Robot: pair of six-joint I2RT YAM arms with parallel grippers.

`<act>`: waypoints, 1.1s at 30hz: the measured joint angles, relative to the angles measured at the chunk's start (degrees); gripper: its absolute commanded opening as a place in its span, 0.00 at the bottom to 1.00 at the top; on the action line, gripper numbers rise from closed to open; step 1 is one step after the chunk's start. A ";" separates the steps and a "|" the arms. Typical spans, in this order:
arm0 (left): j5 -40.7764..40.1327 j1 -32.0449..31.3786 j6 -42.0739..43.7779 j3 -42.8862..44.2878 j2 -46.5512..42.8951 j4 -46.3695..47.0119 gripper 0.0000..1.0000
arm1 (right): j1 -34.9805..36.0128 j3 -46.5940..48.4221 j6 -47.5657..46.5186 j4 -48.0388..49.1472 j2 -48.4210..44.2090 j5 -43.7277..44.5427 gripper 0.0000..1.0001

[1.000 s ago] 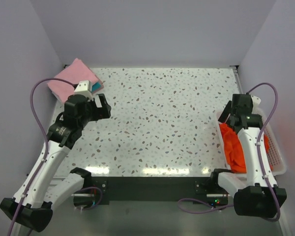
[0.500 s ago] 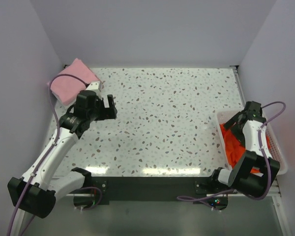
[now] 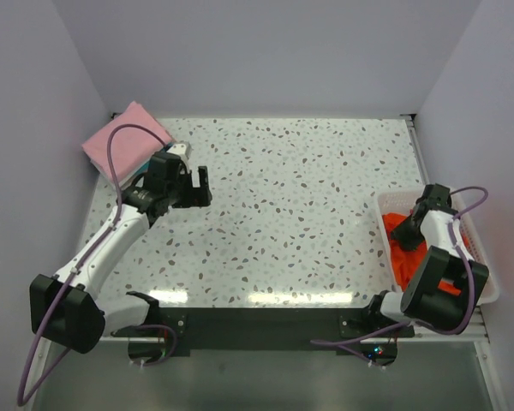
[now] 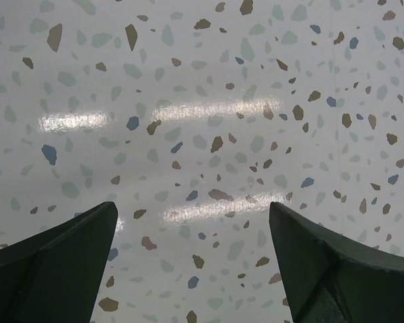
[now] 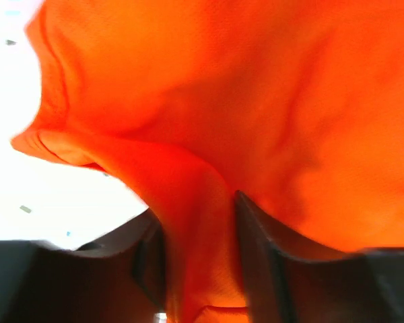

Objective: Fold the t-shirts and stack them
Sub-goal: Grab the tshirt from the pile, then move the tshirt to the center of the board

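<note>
Cloth pinch: my right fingers (image 5: 269,269) grasp a fold of the crumpled bright orange-red t-shirt (image 5: 256,101) inside the white plastic mesh basket (image 3: 484,282), I'd say to lift it out, while my left fingers (image 4: 54,262) hang released above the speckled worktop (image 3: 300,197).

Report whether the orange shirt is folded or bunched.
Bunched, unfolded: the orange shirt lies crumpled in the basket, a fold pinched in the right gripper.

table: speckled terrazzo top (image 3: 291,188) | basket: white mesh (image 3: 487,276), right edge
</note>
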 measured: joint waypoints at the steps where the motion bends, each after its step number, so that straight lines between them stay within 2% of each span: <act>1: 0.04 0.00 0.00 0.15 0.44 0.09 1.00 | 0.00 0.04 -0.15 0.11 -0.09 -0.33 0.04; 2: 0.11 -0.02 0.00 0.37 0.76 0.11 1.00 | 0.00 0.20 -0.63 -0.02 -0.17 -1.03 0.00; 10: 0.07 0.00 -0.55 5.38 2.40 -0.55 1.00 | 0.00 7.43 -1.14 -4.46 -3.17 -2.23 0.00; 17: 0.52 0.00 1.38 6.01 4.42 2.25 1.00 | 0.00 10.05 1.36 -5.53 -12.98 -0.39 0.00; 22: 3.56 0.00 2.03 5.09 5.57 3.61 1.00 | 0.00 18.16 4.94 -5.99 -19.65 0.24 0.00; 27: 6.25 0.00 1.20 5.22 5.60 5.40 1.00 | 0.02 31.30 7.87 -1.90 -20.98 -5.86 0.00; 33: 5.81 0.00 0.87 8.13 5.68 5.42 1.00 | 1.46 44.50 11.41 8.41 -16.85 -18.99 0.00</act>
